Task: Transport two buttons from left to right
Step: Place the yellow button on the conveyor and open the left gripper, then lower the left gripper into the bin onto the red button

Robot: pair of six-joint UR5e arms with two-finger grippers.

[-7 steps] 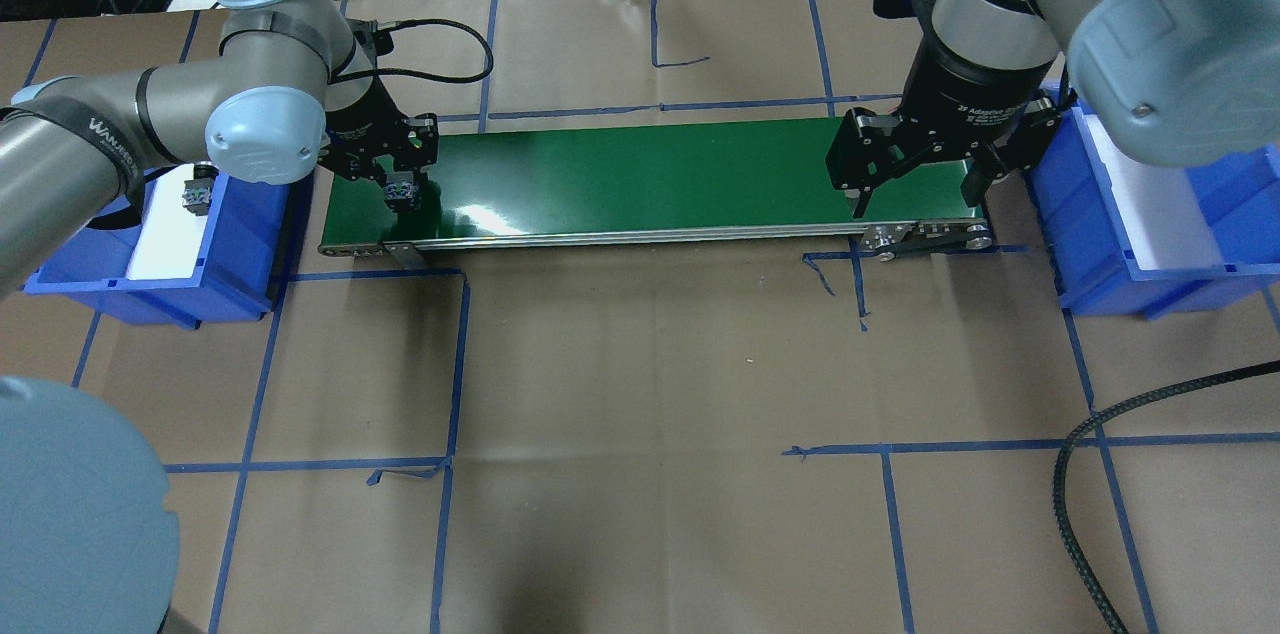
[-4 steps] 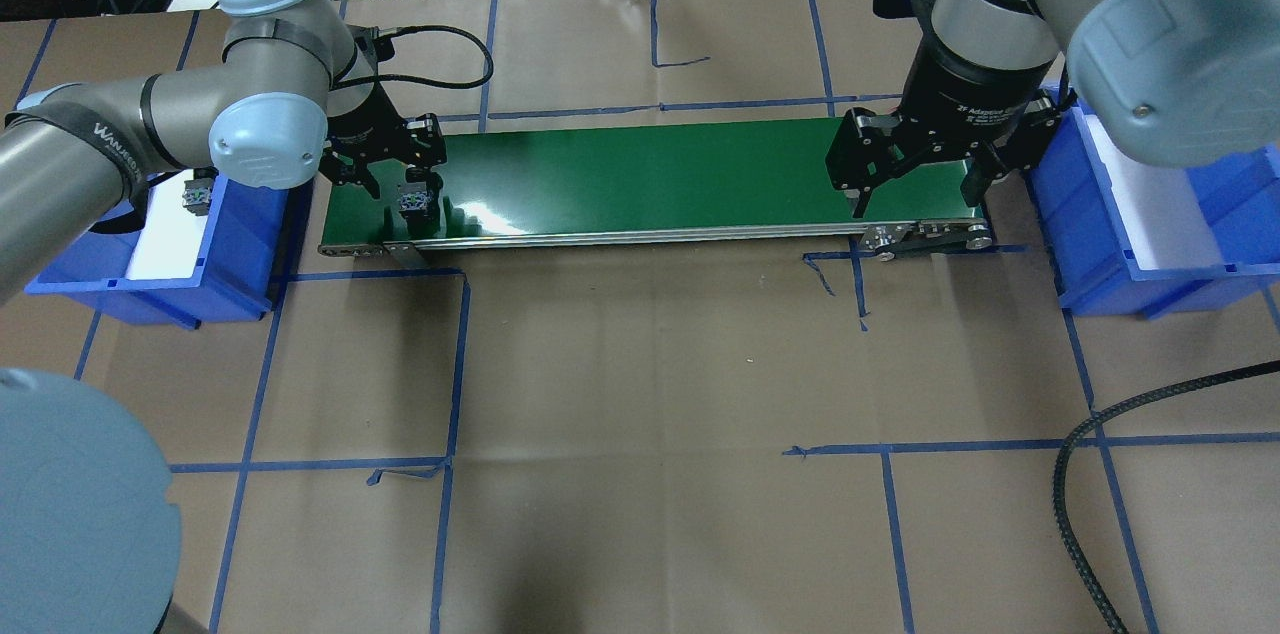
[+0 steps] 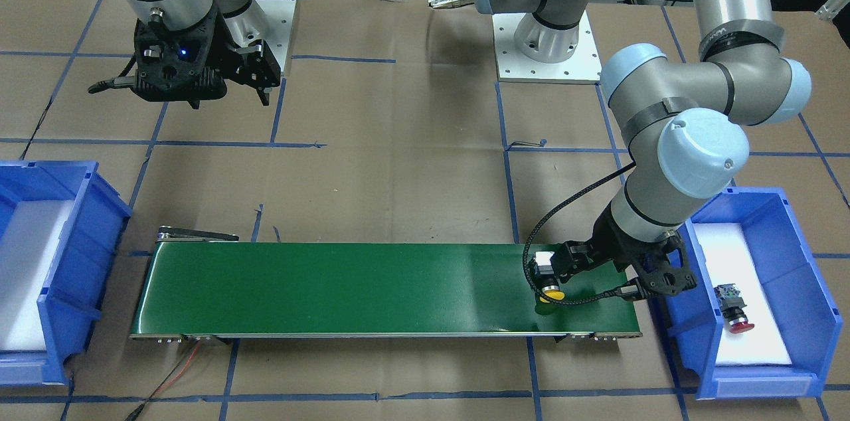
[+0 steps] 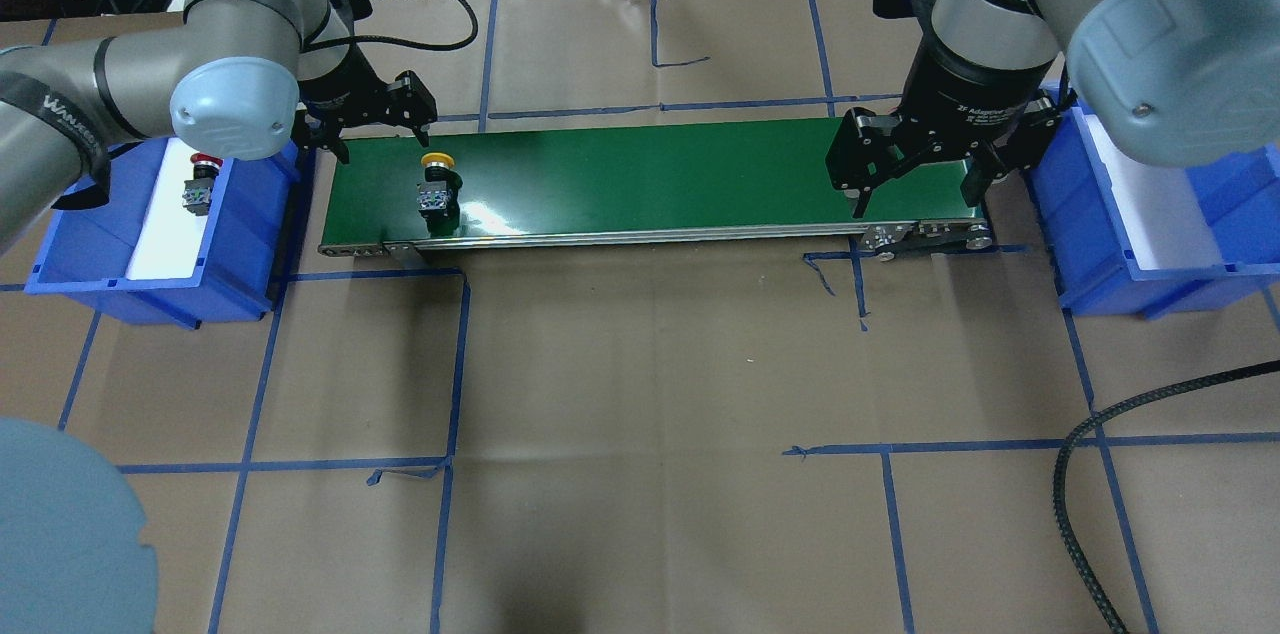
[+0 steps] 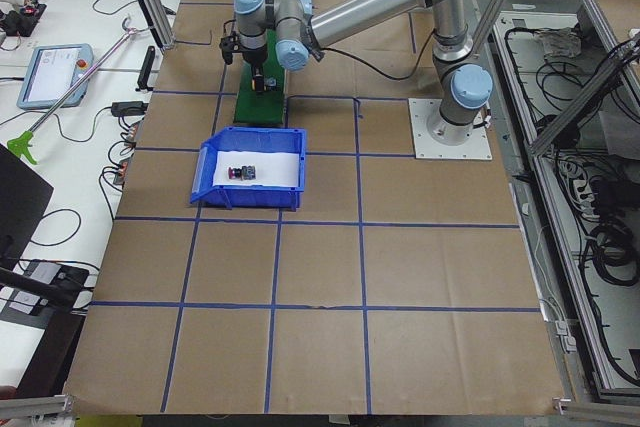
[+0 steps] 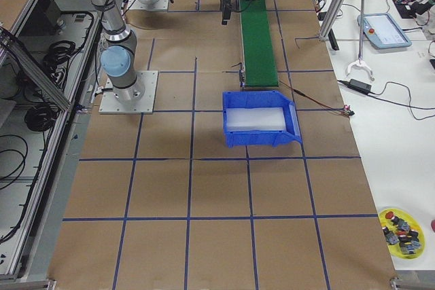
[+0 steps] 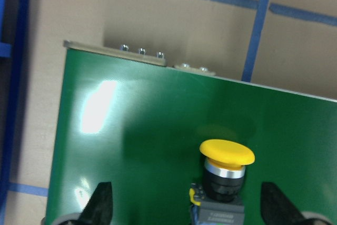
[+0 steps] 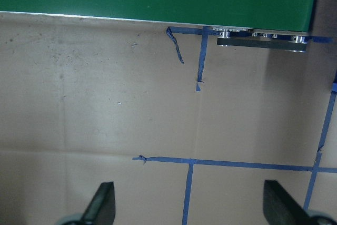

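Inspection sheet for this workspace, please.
Surface: brown paper, blue tape grid; green conveyor belt across it.
Job's things: yellow button lying on belt's left end; red button in left blue bin; no button in right blue bin.
Clutter: nothing seen.
End effectors: left end effector open near yellow button, not gripping; right end effector open, empty, over paper beside belt.
Cables: black braided cable hanging from arm.
Surroundings: teach pendant on side bench.
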